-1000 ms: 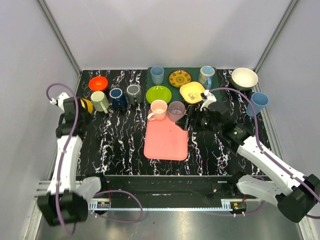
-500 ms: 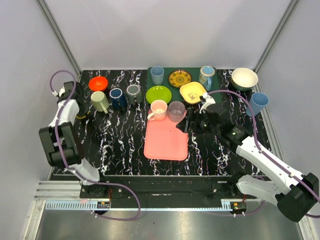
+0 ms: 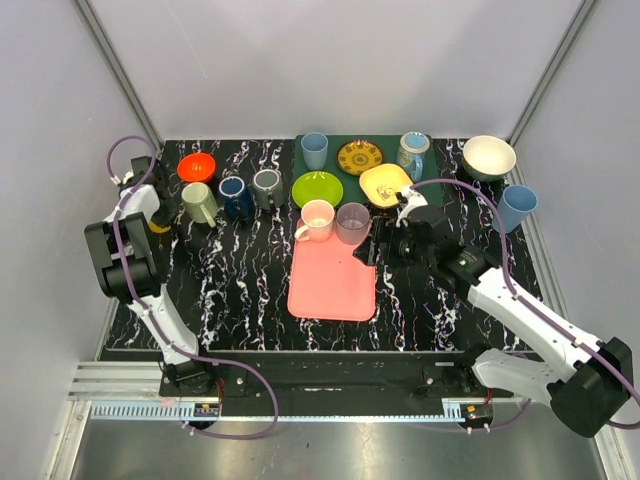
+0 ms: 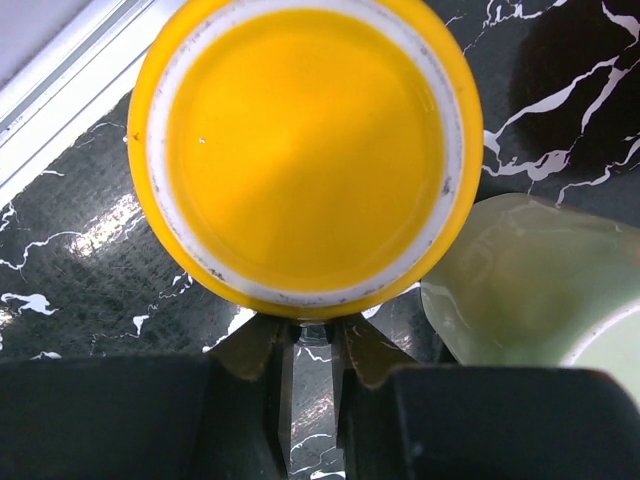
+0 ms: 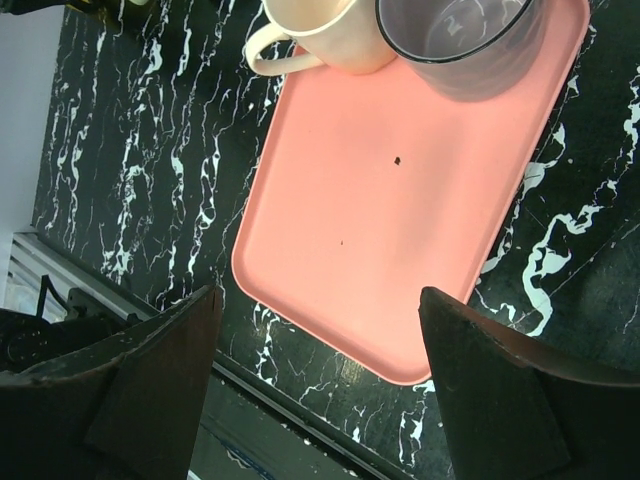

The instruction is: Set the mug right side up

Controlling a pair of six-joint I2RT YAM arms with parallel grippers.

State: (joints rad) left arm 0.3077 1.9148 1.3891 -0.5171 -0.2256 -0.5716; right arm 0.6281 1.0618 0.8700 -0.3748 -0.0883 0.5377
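Yellow mug [image 4: 305,150] base-up, left hand [image 4: 310,345] nearly closed on its handle, holding it, right hand [image 5: 320,300] spread wide, empty.

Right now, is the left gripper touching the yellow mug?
Yes. In the left wrist view the left gripper ends right at the near edge of the yellow mug, closed on its handle.

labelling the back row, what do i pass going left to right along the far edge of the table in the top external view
orange bowl → blue cup → patterned yellow plate → pale blue mug → cream bowl
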